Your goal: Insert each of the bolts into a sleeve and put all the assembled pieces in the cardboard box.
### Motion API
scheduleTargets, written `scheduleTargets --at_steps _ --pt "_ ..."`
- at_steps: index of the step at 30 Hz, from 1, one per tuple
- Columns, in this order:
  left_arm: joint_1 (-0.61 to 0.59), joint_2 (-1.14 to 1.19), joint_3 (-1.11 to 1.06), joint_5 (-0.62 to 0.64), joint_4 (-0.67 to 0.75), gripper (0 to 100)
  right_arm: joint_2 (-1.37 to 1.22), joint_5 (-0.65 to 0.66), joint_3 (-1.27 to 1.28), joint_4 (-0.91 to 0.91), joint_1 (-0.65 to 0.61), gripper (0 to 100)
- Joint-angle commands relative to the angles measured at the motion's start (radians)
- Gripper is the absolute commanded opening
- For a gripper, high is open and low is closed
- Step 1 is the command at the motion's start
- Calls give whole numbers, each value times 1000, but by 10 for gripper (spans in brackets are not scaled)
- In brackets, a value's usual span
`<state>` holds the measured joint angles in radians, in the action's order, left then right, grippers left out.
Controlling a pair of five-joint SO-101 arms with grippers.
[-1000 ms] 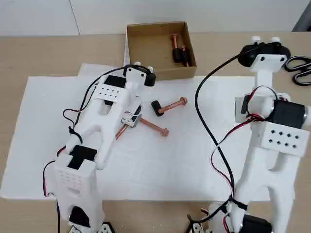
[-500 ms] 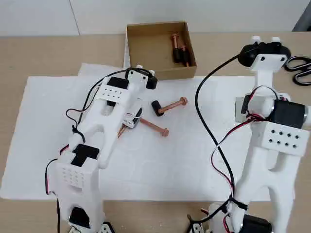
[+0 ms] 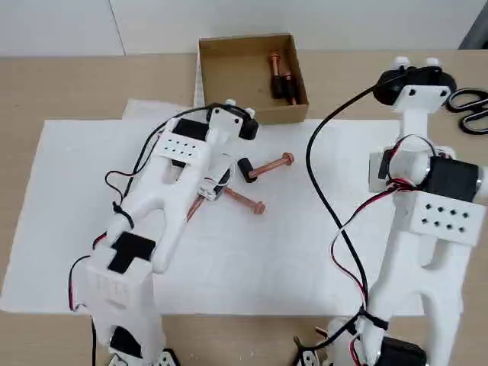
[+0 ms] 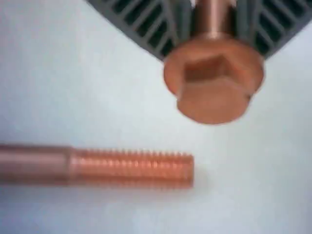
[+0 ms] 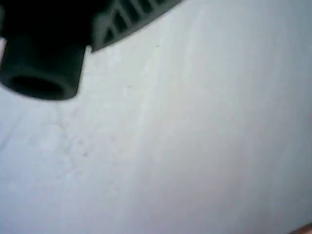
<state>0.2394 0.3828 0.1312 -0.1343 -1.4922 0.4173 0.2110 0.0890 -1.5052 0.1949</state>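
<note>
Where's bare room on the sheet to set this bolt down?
Free: the white sheet between left arm and right arm, base-side of the loose bolt; also the strip outside the left arm. Crowded: loose bolt and sleeved bolt near the cardboard box.

white plastic left arm (image 3: 179, 164) and right arm (image 3: 415, 267) carry black motors (image 3: 450, 179) and black and red cables (image 3: 308, 164).

The loose bolt (image 4: 97, 168) runs off the view's edge.
</note>
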Motion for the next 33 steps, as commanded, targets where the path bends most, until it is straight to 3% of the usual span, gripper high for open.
scheduleTargets --at_steps 1,10,14,18,20,23,28,33 --pt "6 -161 8 -9 -41 6 47 0 -8 16 2 79" --pt "-98 -345 8 -9 -132 6 426 -2 135 74 -36 79" --pt "-150 -393 8 -6 -189 6 694 2 350 202 -91 78" --pt "-157 -425 2 -5 -261 6 912 9 623 438 -136 65" --pt "-157 -439 -5 -5 -261 6 997 9 744 565 -131 9" --pt "-143 -466 -8 -5 -259 6 1104 9 904 685 -131 9" --pt "-103 -540 -7 2 -215 6 1219 9 1079 728 -131 3" --pt "-72 -600 -8 170 -107 6 1294 -3 1212 737 -137 4"
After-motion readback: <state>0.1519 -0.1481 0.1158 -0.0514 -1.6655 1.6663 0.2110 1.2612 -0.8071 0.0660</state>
